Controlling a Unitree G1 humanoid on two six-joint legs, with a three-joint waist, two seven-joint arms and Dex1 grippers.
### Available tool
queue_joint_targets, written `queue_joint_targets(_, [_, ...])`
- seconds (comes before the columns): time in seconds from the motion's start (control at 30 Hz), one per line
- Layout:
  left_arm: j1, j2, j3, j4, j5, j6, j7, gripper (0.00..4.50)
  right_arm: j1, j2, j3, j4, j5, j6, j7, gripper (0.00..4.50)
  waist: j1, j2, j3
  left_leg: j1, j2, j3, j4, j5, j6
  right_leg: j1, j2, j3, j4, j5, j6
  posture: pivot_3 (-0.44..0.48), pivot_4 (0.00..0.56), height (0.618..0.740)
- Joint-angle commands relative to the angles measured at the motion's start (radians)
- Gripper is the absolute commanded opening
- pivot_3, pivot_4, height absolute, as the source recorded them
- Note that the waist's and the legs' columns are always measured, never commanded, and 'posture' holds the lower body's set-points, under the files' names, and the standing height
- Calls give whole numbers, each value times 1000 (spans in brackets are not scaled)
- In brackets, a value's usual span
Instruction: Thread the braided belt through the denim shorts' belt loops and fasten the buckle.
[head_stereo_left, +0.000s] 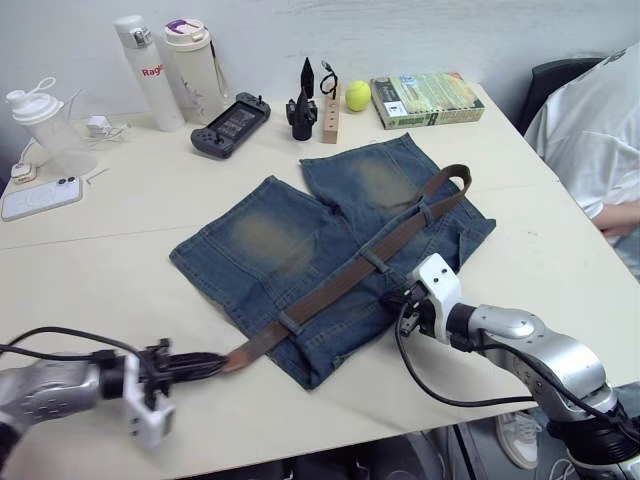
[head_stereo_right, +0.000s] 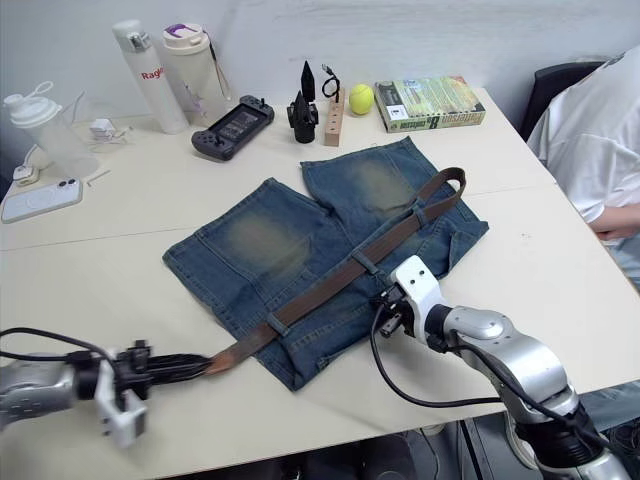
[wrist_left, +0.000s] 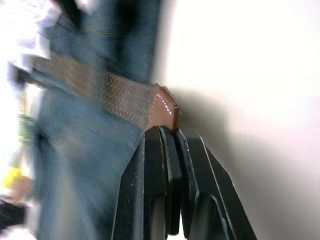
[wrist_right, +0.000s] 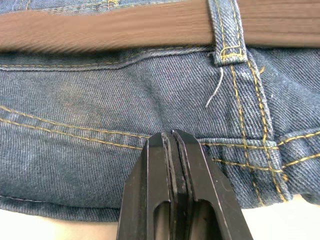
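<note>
The denim shorts (head_stereo_left: 260, 240) lie flat on the table, waistband towards me. The braided belt (head_stereo_left: 350, 278) runs along the waistband under three belt loops (head_stereo_left: 290, 322) (head_stereo_left: 373, 260) (head_stereo_left: 427, 213). Its far end curls back at the right (head_stereo_left: 458, 178), and I cannot make out the buckle there. My left gripper (head_stereo_left: 215, 362) is shut on the belt's tan tip (wrist_left: 162, 107), just past the shorts' left edge. My right gripper (wrist_right: 172, 135) is shut, its tips resting on the denim just below the belt, near a loop (wrist_right: 227, 35).
At the back stand three bottles (head_stereo_left: 150, 70), a game controller (head_stereo_left: 230, 125), a wooden block (head_stereo_left: 330, 115), a tennis ball (head_stereo_left: 357, 95) and a book (head_stereo_left: 425, 98). A phone (head_stereo_left: 40, 198) lies far left. A person in white (head_stereo_left: 600, 130) sits at the right. The table's front edge (head_stereo_left: 330, 430) is close.
</note>
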Motion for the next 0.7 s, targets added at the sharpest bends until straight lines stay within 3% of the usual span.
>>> queue_joint_targets(0.03, [4, 113, 29, 253, 191, -91, 60, 0, 9, 21, 37, 25, -25, 46, 7, 58, 2, -2, -1, 0, 1, 1, 0, -1, 1, 0, 0, -1, 0, 0, 0, 0, 150, 720])
queue_joint_targets(0.2, [-62, 252, -130, 431, 557, 73, 413, 0, -7, 47, 37, 15, -31, 65, 17, 58, 3, -3, -2, 1, 1, 3, 0, -2, 2, -1, 0, 0, 1, 0, 0, 0, 150, 720])
queue_joint_targets(0.3, [-126, 283, -257, 459, 713, 134, 614, 0, -11, 59, 42, 18, -44, 67, 24, 58, 4, -2, -3, 6, 1, 8, -5, -2, 2, -1, 1, 1, 2, 0, 0, 0, 150, 720])
queue_joint_targets(0.4, [-183, 289, -360, 487, 812, 167, 750, 0, -18, 66, 43, 22, -50, 71, 27, 58, 5, 1, -5, 15, 1, 14, -14, -1, 0, 0, 1, 1, 2, -1, -1, 0, 150, 720])
queue_joint_targets(0.5, [-225, 276, -387, 485, 800, 117, 799, 0, -21, 67, 41, 29, -56, 69, 34, 58, 5, 6, -8, 17, 4, 15, -15, 0, -4, -1, 1, 0, 5, -3, -5, 0, 150, 720])
queue_joint_targets(0.57, [-271, 259, -386, 502, 756, 62, 797, 840, -24, 70, 38, 32, -56, 74, 35, 0, 6, 7, -9, 17, 5, 15, -15, 0, -6, -3, 2, 0, 9, -5, -9, 0, 150, 720])
queue_joint_targets(0.7, [-353, 236, -390, 526, 646, -78, 723, 2078, -33, 76, 36, 42, -57, 82, 39, 0, 8, 5, -9, 17, 6, 15, -15, 1, -9, -5, 2, -1, 15, -8, -14, 0, 150, 720])
